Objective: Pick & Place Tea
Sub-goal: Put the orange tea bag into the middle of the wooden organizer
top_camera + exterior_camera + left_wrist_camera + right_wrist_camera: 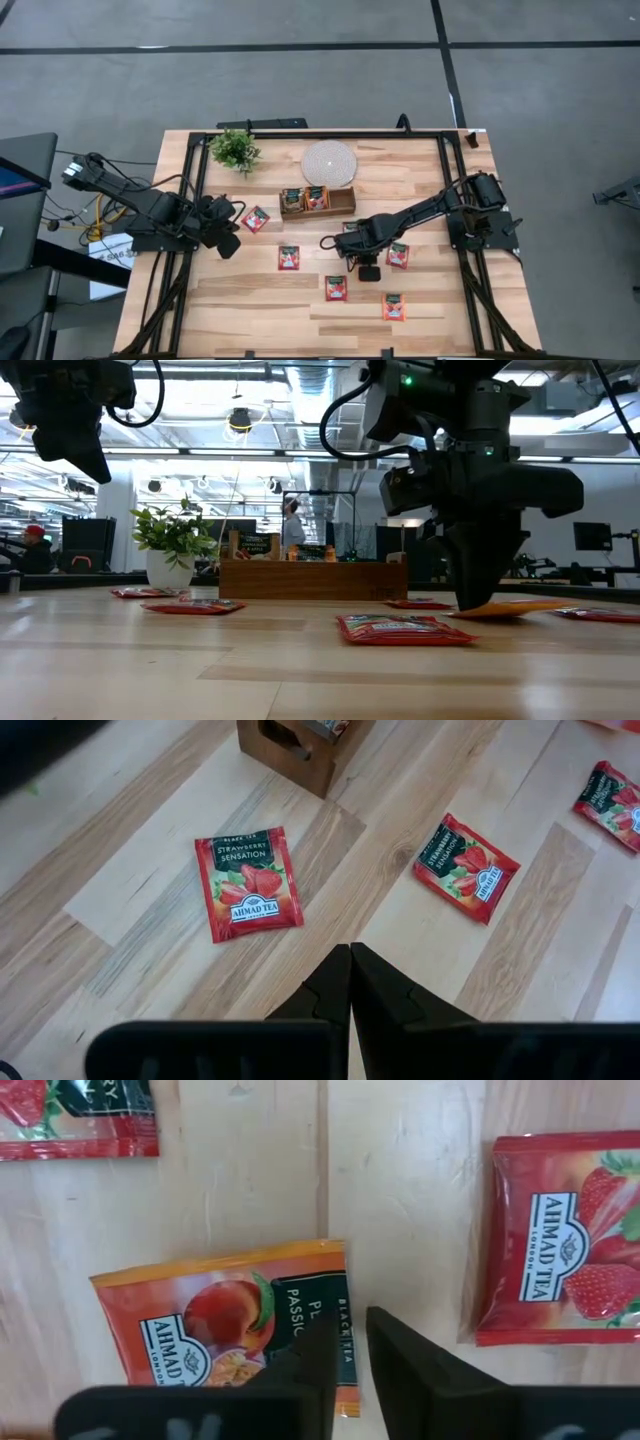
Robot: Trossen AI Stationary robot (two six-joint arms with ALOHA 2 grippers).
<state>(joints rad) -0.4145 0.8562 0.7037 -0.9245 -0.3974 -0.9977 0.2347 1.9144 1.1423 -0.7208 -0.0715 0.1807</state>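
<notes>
Pale wooden planks make up the table (250, 300), framed by dark rails, with grey floor around it. Near the middle stands a brown wooden tray (343, 203) with three compartments: two of them each hold sachets standing on edge (304, 198), and the compartment toward the right arm's side looks bare.

Just below the tray, the right gripper (345, 1350) is down at the table surface. Its fingers are drawn close together on the edge of an orange sachet (230, 1335), with only a narrow gap between them; in the low view that sachet (510, 607) tilts slightly up from the wood at the fingertips. A red strawberry sachet (560, 1240) lies flat just beside it.

At the table's left edge the left gripper (350, 982) hangs above the wood with its fingers pressed together and nothing in them. Below it lie two more red sachets (248, 883), well apart from each other.

Other red sachets (336, 288) lie scattered flat over the front half of the table. Behind the tray sit a round white disc (328, 161) and a small potted plant (235, 150).
</notes>
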